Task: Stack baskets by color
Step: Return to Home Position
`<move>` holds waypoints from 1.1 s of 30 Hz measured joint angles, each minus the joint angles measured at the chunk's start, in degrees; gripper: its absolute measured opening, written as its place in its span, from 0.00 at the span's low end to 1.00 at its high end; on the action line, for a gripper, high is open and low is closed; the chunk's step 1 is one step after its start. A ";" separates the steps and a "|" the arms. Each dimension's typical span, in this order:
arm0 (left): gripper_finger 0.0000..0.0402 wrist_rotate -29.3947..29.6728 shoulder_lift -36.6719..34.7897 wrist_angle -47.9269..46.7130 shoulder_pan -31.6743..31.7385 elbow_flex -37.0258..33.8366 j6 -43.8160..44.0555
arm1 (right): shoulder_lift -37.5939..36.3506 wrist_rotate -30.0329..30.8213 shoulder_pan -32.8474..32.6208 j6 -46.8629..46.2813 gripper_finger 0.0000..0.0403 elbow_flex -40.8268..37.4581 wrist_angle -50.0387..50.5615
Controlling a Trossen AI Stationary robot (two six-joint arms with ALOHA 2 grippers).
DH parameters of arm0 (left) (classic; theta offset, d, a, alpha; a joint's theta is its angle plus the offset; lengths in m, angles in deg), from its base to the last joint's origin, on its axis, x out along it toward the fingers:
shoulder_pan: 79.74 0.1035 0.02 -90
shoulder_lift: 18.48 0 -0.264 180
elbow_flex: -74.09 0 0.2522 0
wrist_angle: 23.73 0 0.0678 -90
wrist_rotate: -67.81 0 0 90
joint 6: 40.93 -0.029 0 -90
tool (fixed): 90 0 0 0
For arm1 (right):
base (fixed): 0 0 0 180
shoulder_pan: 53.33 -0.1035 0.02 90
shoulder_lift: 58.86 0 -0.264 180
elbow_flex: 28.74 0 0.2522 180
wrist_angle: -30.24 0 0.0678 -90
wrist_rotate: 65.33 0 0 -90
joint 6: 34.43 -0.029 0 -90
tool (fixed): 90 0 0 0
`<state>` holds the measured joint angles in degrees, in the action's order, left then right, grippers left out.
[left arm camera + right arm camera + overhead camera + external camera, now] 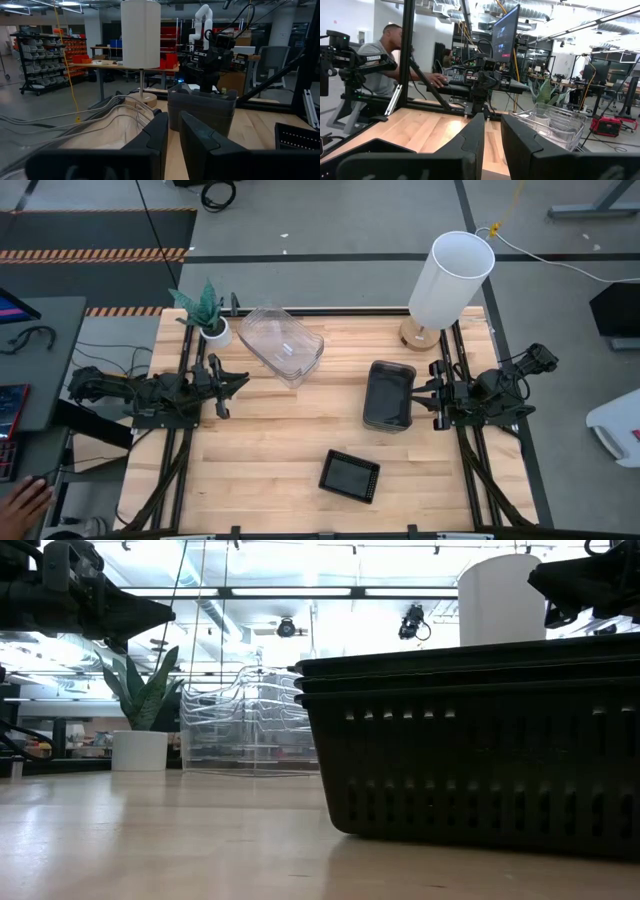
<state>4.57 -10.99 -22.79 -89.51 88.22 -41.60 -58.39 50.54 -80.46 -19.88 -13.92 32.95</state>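
black bins (480,740) near table (150,840) edge

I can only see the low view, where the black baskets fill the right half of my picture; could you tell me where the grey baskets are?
Observer: The grey baskets sit as one pile right of the middle of the table, close to the right gripper.
Operator: Thank you. Is that gripper holding anything?
Observer: No. The right wrist view shows nothing between its fingers.
Operator: And where is the left gripper, please?
Observer: The left gripper is at the table's left side, apart from the clear baskets.
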 joint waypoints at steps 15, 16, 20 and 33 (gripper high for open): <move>0.14 0.00 0.00 0.00 0.00 0.00 0.02 | 0.00 0.01 0.01 0.00 0.18 0.00 -0.01; 0.13 0.00 0.00 0.00 0.00 0.00 0.02 | 0.00 0.00 0.00 0.00 0.18 0.00 0.00; 0.13 0.00 0.00 0.00 0.00 0.02 0.02 | 0.00 0.01 0.02 0.00 0.18 0.00 -0.01; 0.14 0.00 0.00 0.00 0.00 0.00 0.02 | 0.00 0.00 0.02 0.00 0.18 0.00 0.02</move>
<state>4.57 -10.99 -22.79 -89.50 88.22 -41.58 -58.39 50.54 -80.45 -19.88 -13.92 32.97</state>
